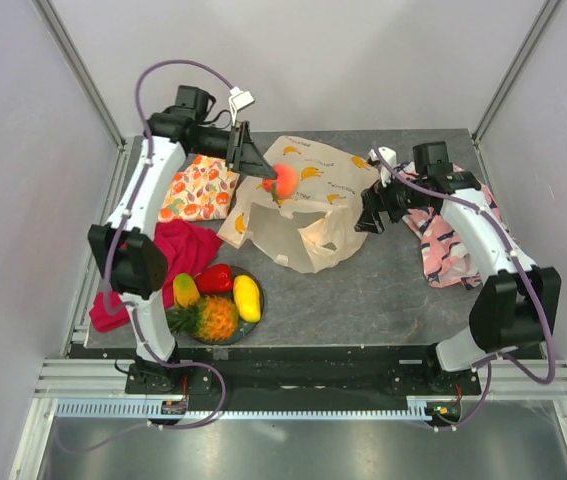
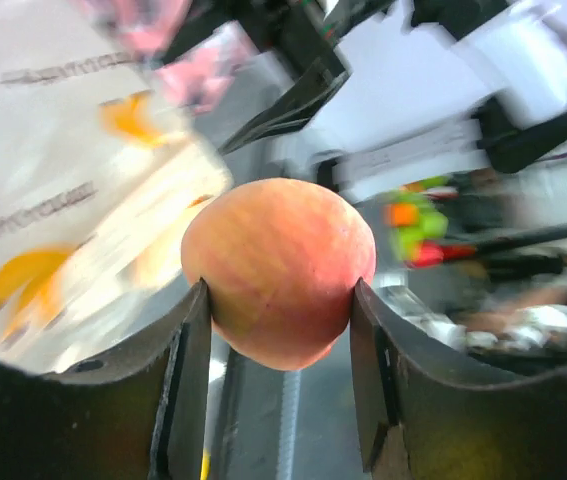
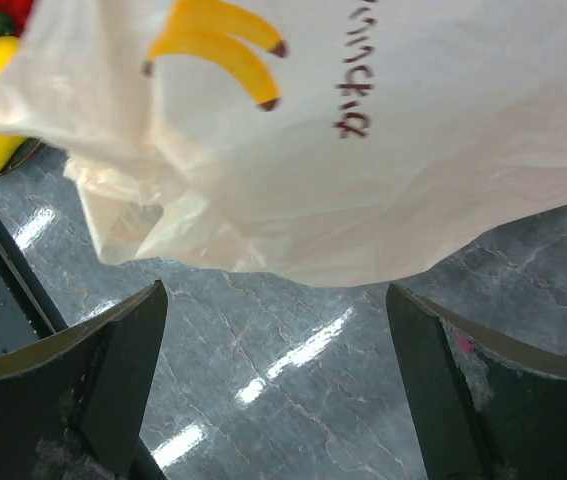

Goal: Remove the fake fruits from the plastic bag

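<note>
Fake fruits [image 1: 217, 318]: four on plate [image 1: 248, 328], near-left surface [image 1: 363, 290]. Round pink fruit [image 2: 278, 260] pinched in left hand [image 2: 278, 298] above bag [image 1: 303, 215]. Right hand [image 3: 273, 295] spread, empty, beside bag. Bag contents hidden; probably nearly done.

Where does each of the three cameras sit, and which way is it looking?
Top external: above and behind the arms, looking down at the table; left arm and right arm show.
Left wrist: on the left arm, looking along the left claw at the pink-red round fruit it grips; its fingers show.
Right wrist: on the right arm, looking down at the plastic bag and table; the open right claw shows.
Shared: top and left wrist views both show that fruit.
</note>
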`<act>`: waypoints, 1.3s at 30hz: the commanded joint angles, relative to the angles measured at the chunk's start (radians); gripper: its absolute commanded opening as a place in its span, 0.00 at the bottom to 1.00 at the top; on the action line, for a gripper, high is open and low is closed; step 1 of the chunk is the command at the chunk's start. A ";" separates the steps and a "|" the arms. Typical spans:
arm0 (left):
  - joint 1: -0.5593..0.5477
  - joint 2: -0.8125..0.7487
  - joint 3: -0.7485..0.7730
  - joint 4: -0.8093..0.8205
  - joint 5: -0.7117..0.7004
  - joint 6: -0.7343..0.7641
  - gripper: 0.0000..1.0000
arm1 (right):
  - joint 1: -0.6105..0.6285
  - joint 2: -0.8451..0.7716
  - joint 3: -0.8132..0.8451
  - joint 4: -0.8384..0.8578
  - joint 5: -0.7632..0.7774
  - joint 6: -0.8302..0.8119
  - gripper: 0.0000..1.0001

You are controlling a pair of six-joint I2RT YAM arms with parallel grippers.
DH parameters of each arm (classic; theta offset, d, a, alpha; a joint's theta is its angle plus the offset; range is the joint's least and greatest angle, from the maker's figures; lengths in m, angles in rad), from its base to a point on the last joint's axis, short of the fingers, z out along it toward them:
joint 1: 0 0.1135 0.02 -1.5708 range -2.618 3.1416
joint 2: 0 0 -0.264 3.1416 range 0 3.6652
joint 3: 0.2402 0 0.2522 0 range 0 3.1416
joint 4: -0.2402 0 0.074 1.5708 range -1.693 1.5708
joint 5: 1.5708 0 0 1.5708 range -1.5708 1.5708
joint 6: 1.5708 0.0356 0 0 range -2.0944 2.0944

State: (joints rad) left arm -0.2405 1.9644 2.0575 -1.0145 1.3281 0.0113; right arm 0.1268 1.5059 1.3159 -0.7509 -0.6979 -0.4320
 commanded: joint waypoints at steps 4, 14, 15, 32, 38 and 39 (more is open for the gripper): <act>0.035 -0.293 -0.199 -0.518 -0.513 0.697 0.02 | 0.004 0.082 0.068 0.025 -0.009 0.050 0.98; 0.233 -0.551 -0.559 -0.489 -0.750 0.854 0.02 | 0.005 0.140 0.095 0.025 -0.037 0.067 0.98; 0.231 -0.558 -0.609 -0.471 -0.748 0.852 0.02 | 0.005 0.152 0.095 0.025 -0.044 0.070 0.98; 0.221 -0.538 -0.810 -0.415 -0.776 0.885 0.04 | 0.004 0.197 0.123 0.032 -0.048 0.090 0.98; 0.219 -0.558 -0.859 -0.437 -0.796 0.926 0.04 | 0.005 0.203 0.131 0.031 -0.043 0.090 0.98; 0.219 -0.558 -0.870 -0.435 -0.796 0.929 0.06 | 0.005 0.204 0.131 0.031 -0.043 0.090 0.98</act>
State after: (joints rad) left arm -0.0177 1.4261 1.2140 -1.3510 0.5457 0.8673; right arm 0.1287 1.7042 1.4052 -0.7406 -0.7189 -0.3492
